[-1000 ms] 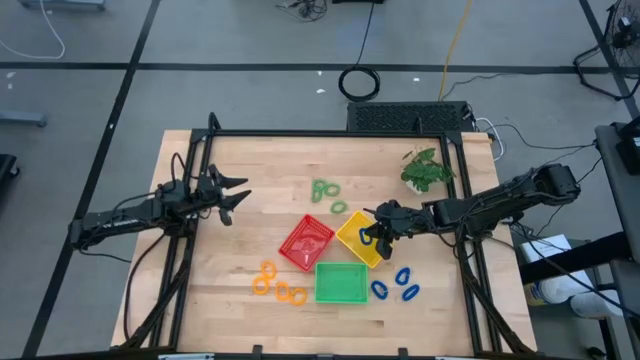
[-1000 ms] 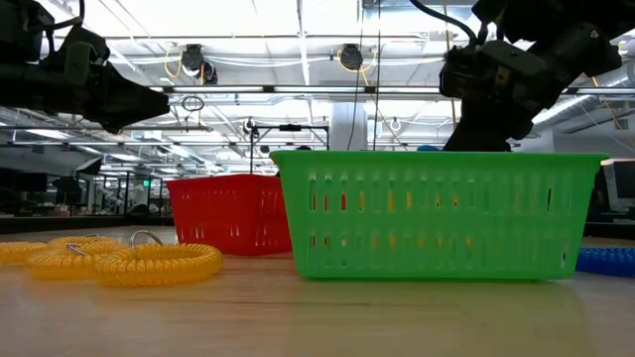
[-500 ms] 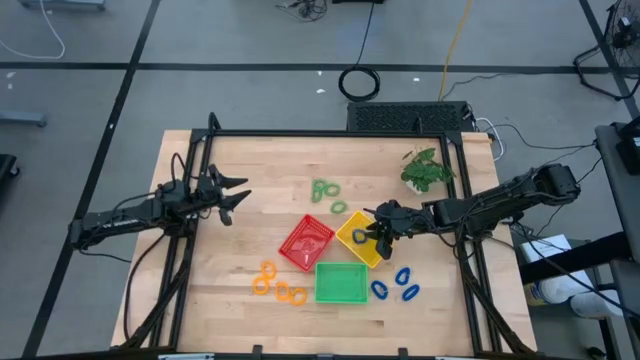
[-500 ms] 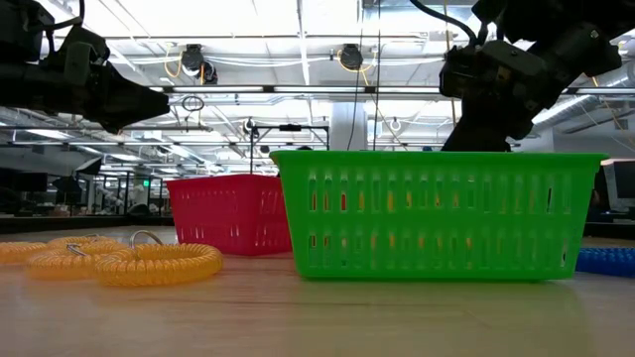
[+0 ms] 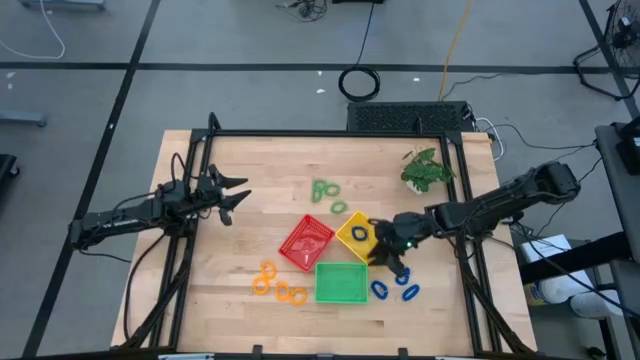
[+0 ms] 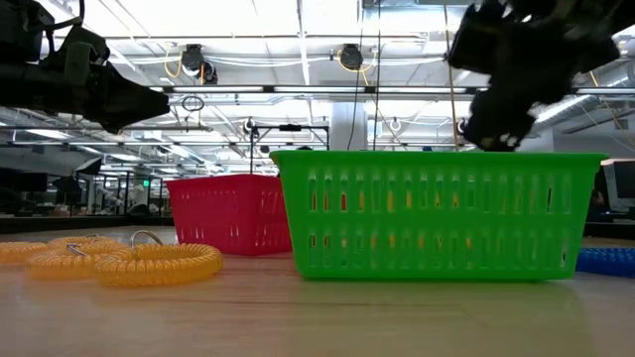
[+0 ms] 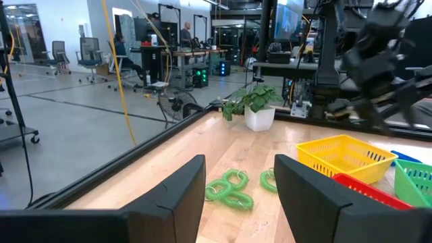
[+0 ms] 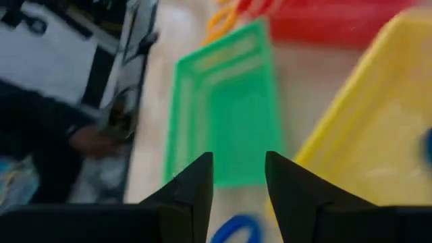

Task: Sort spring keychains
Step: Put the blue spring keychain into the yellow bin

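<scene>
Spring keychains lie in groups on the table: green ones (image 5: 323, 189), orange ones (image 5: 265, 280), blue ones (image 5: 403, 277). One blue keychain (image 5: 358, 236) lies in the yellow tray (image 5: 350, 250). My right gripper (image 5: 390, 262) hangs open and holds nothing, between the yellow tray and the blue group. In its wrist view a blue keychain (image 8: 233, 229) shows just beyond the fingers. My left gripper (image 5: 240, 197) waits open at the table's left, above the wood, and faces the green keychains (image 7: 229, 189).
A red tray (image 5: 307, 243), the yellow tray and a green tray (image 5: 341, 282) stand close together at mid-table. A potted plant (image 5: 425, 170) stands at the far right. A black frame rail (image 5: 330, 133) runs along the table's edges.
My right gripper has let go of a blue keychain, which now lies in the yellow tray. The gripper has then swung from above that tray toward the table's near edge, to the gap beside the blue keychains.
</scene>
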Robot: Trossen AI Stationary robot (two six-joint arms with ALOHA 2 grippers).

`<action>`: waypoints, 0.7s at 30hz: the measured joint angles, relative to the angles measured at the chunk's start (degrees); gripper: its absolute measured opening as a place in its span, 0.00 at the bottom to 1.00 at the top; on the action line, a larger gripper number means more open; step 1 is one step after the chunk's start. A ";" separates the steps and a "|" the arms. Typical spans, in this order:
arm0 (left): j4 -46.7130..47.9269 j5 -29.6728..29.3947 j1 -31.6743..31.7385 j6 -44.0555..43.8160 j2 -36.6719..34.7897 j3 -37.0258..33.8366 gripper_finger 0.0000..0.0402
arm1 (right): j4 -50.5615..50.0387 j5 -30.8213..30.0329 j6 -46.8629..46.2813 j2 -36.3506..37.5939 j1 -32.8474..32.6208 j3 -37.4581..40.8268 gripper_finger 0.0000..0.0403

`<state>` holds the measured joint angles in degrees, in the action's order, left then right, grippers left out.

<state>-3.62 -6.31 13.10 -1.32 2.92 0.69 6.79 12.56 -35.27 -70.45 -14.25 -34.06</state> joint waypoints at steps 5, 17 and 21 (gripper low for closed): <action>-0.02 0.00 0.00 0.00 0.02 0.00 0.46 | -10.23 1.06 -8.98 0.06 -7.60 -3.11 0.28; -0.02 0.00 -0.02 0.00 0.02 0.00 0.46 | -30.44 -0.53 -35.91 0.06 -23.80 -3.64 0.23; -0.02 0.00 0.00 0.00 0.00 0.01 0.46 | -33.07 -7.55 -37.52 0.04 -25.61 -3.59 0.23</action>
<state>-3.64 -6.31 13.10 -1.32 2.92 0.70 -26.29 5.02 -72.80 -70.41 -39.86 -37.65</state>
